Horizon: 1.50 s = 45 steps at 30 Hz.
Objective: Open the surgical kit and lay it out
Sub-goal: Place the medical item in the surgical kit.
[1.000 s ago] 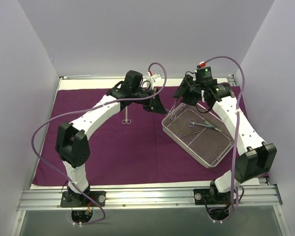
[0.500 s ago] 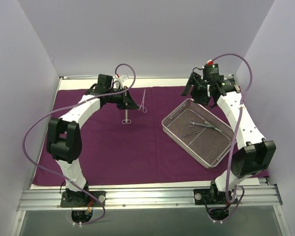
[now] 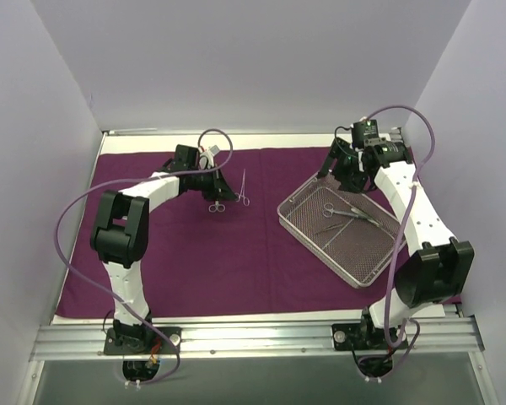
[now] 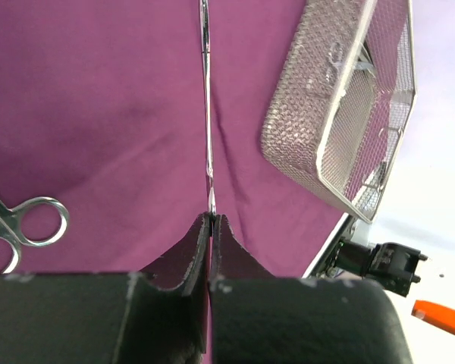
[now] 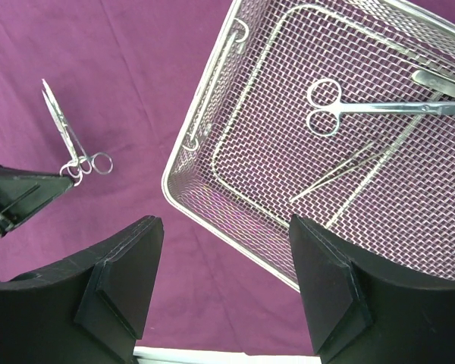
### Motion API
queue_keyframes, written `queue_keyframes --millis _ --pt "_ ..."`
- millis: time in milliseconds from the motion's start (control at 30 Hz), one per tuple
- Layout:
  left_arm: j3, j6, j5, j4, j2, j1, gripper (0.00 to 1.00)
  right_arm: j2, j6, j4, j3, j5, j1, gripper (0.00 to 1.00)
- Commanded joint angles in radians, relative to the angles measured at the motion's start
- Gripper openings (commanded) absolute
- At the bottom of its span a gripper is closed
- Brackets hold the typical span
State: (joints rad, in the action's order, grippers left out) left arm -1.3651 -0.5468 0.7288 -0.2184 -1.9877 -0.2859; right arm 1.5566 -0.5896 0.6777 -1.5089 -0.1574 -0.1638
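- Left gripper [image 4: 211,221] clamped on a slim instrument [image 4: 206,114] over the cloth [image 4: 98,114];
- Right gripper [image 5: 222,227] spread wide above the tray [image 5: 201,114]; scissors [image 5: 379,108] inside.

Plain pale walls [image 3: 253,59] on three sides; white tabletop [image 3: 152,141]; aluminium rail [image 3: 253,339] along near edge; soft even light.
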Motion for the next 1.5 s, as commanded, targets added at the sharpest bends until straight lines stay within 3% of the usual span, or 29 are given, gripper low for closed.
queue_keyframes --millis 0,633,1033,1233,1467 --pt "0.006 -0.036 0.003 0.108 -0.026 0.016 0.02 -0.066 0.01 0.025 0.018 0.009 0.014 0.68" --pt "0.069 -0.113 0.018 0.202 -0.091 0.059 0.02 -0.069 -0.012 0.014 0.038 -0.004 0.017 0.68" --pt "0.035 -0.048 0.006 0.068 -0.123 0.063 0.02 -0.062 -0.019 0.0 0.05 -0.01 0.015 0.68" --pt "-0.006 -0.015 -0.026 -0.022 -0.151 0.068 0.09 -0.062 -0.022 -0.006 0.056 -0.013 0.013 0.68" --pt "-0.009 -0.01 -0.04 -0.047 -0.154 0.073 0.27 -0.063 -0.024 -0.007 0.062 -0.013 0.014 0.68"
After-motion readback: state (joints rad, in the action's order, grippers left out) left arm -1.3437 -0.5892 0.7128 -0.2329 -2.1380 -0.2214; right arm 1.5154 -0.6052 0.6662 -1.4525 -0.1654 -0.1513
